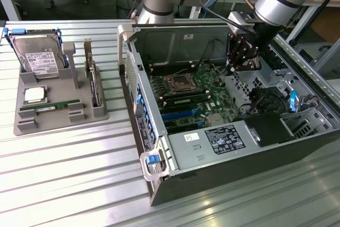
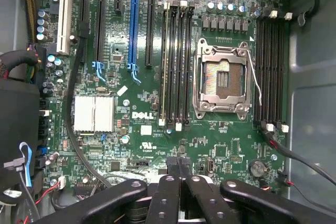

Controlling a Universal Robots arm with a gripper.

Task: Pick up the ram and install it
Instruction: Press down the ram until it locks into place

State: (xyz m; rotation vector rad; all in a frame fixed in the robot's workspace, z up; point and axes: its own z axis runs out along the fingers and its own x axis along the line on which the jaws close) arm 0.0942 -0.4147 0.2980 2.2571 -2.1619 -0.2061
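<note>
The ram (image 1: 50,107), a thin green stick, lies flat in the front slot of the grey holder tray (image 1: 24,126) at the exterior view's left. Far from it, my gripper (image 1: 234,69) hangs over the motherboard (image 1: 197,97) inside the open computer case (image 1: 239,147). In the wrist view my gripper (image 2: 178,165) is shut, its two fingers pressed together with nothing between them. Below it lie the black memory slots (image 2: 176,61), a second bank of slots (image 2: 270,72) and the open processor socket (image 2: 223,80).
The tray also carries a hard drive (image 1: 37,57), a silver processor chip (image 1: 34,95) and an upright card (image 1: 93,81). Case walls, a drive cage (image 1: 297,104) and black cables (image 2: 79,103) ring the motherboard. Ribbed metal tabletop (image 1: 69,179) spreads in front.
</note>
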